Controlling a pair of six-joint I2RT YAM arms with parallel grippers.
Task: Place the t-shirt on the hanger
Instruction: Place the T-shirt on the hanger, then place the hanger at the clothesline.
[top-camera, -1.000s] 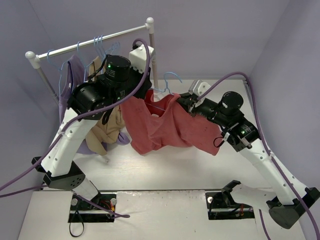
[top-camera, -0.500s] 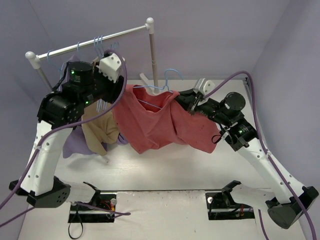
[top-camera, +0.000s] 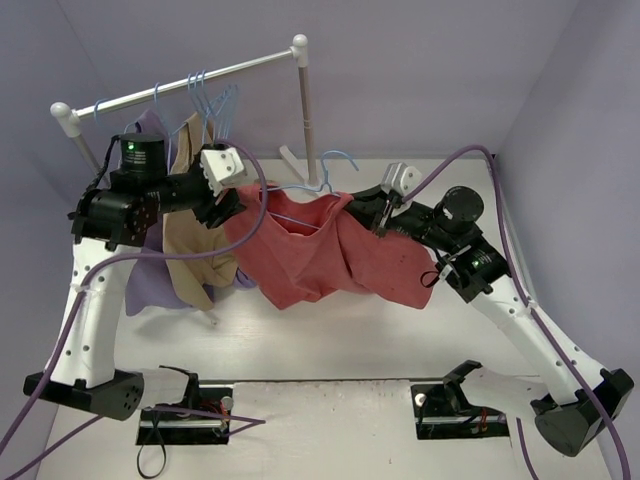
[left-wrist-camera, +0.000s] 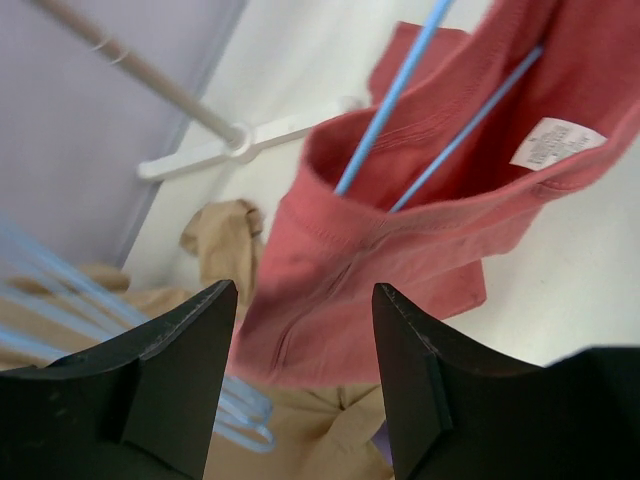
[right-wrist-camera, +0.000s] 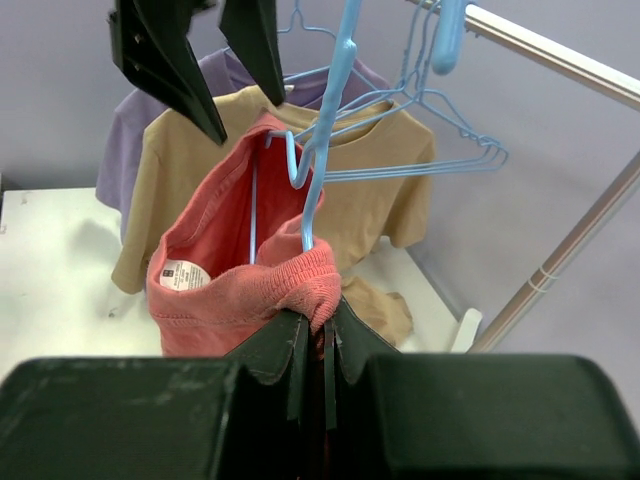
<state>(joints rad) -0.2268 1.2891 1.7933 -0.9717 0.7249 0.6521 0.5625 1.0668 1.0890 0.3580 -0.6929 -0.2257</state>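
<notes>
1. Where the right claw (right-wrist-camera: 318, 335) is clamped on a bunched fold of the neckline of the t-shirt (right-wrist-camera: 230, 290), the hold is narrow. A slip would drop the coral-red cloth, which hangs below and ahead of these closed fingers.
2. Just above that pinch, the hanger (right-wrist-camera: 325, 130) rises out of the neck opening, its wire passing close by the pinched fold. Whether the fingers also trap the wire cannot be told. If they do not, the hanger may tilt and shed a shoulder.
3. Ahead of the right claw, the left claw (left-wrist-camera: 303, 300) stands part open with nothing between its fingers, and the shirt's far shoulder lies just in front of it. A closing move begun off-line could catch the tan garment (top-camera: 195, 250) beside it instead.
4. Beyond both claws, the rail (top-camera: 180, 85) carries spare hangers (top-camera: 215, 100). The hook may tangle among them if it is lifted there.
</notes>
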